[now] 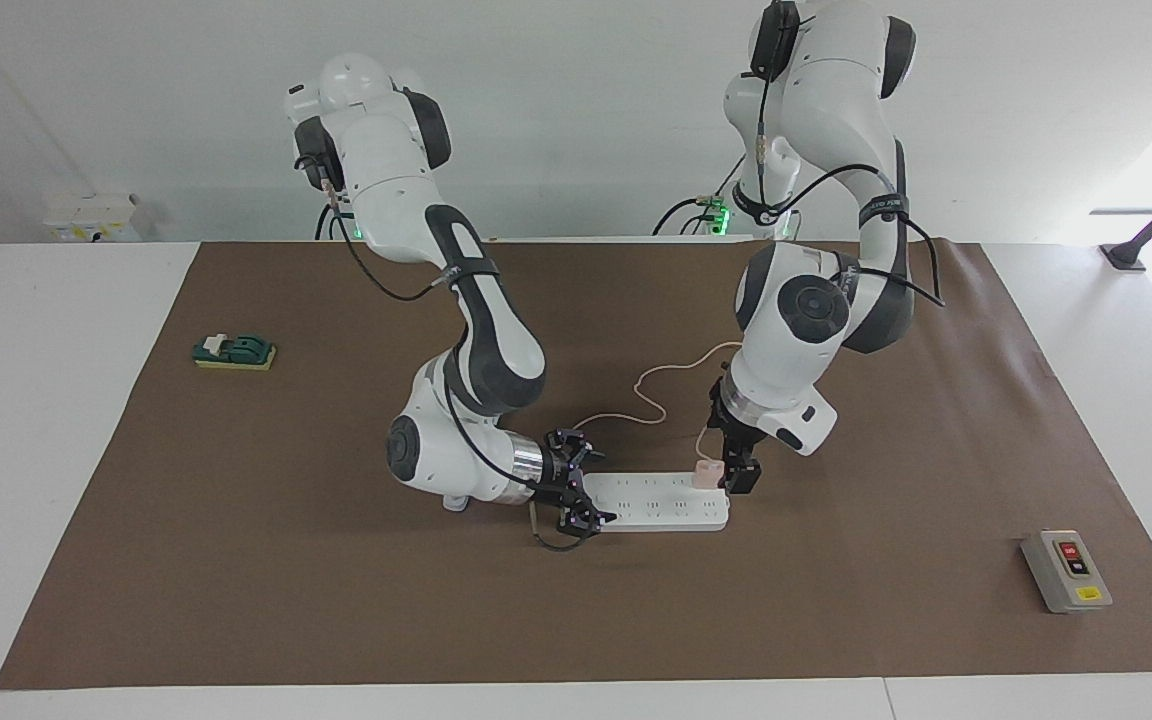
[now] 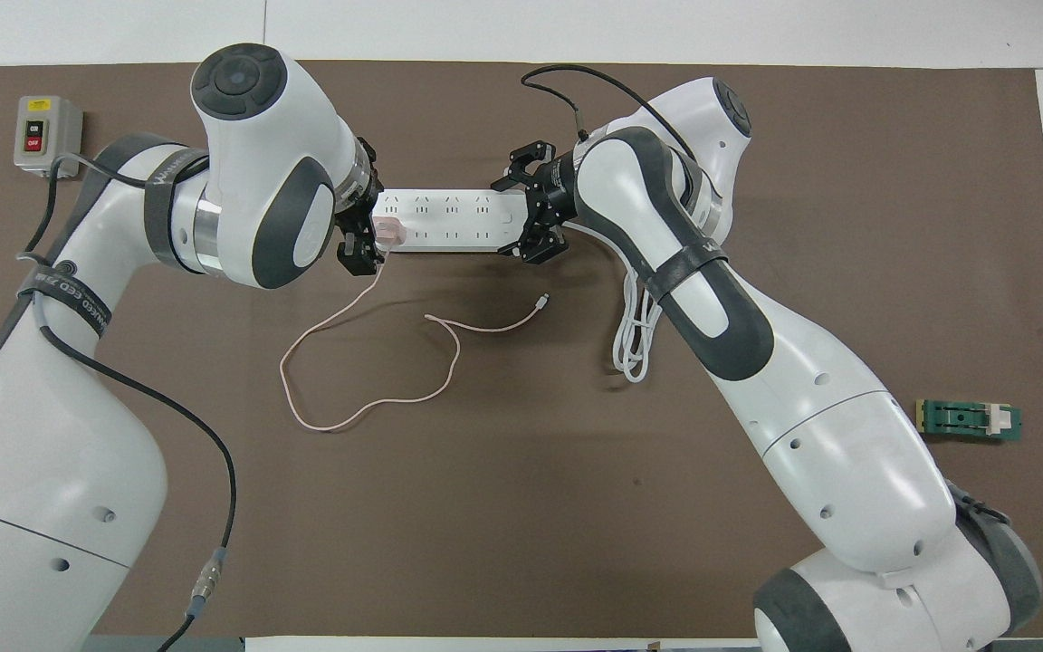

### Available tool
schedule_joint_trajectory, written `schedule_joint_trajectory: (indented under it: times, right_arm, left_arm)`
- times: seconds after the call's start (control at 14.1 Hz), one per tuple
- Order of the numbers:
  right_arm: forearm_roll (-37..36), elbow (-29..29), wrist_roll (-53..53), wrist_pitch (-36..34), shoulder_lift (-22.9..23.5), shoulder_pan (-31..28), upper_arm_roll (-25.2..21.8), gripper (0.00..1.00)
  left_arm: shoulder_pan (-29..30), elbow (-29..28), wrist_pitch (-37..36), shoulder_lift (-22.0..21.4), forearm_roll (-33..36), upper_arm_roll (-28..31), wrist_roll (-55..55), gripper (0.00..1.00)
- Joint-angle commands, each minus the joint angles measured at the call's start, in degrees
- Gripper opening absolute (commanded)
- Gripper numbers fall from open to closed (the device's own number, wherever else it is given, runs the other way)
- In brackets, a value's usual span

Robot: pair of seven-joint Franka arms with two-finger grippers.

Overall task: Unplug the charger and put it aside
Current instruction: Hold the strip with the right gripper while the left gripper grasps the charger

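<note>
The pale pink charger [image 1: 706, 472] [image 2: 387, 231] sits plugged into the white power strip [image 1: 656, 505] [image 2: 449, 222], at the strip's end toward the left arm. Its thin pink cable [image 1: 651, 385] [image 2: 368, 398] loops over the mat on the side nearer the robots. My left gripper [image 1: 736, 475] [image 2: 366, 228] is still above that end of the strip, open, close to the charger. My right gripper [image 1: 588, 487] [image 2: 523, 213] is open at the strip's cord end, one finger on each side of it.
The strip's thick white cord [image 2: 635, 344] lies coiled under the right arm, with its plug [image 1: 454, 498] on the mat. A grey box with red and black buttons [image 1: 1066, 570] [image 2: 46, 131] sits toward the left arm's end. A green block [image 1: 234, 352] [image 2: 970, 419] lies toward the right arm's end.
</note>
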Motion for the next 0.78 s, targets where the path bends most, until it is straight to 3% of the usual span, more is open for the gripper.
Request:
schedule_joint_trajectory:
  times: [0.0, 0.71]
  right_arm:
    - [0.6, 4.5, 1.9, 0.4, 2.7, 0.3, -1.0, 1.0]
    - [-0.2, 5.0, -0.3, -1.3, 3.6, 0.8, -1.7, 1.0]
  left_arm:
    - [-1.0, 1.7, 0.7, 1.6, 2.4, 0.8, -3.8, 1.0]
    - [-2.0, 1.6, 2.3, 3.8, 5.5, 0.8, -6.4, 1.0]
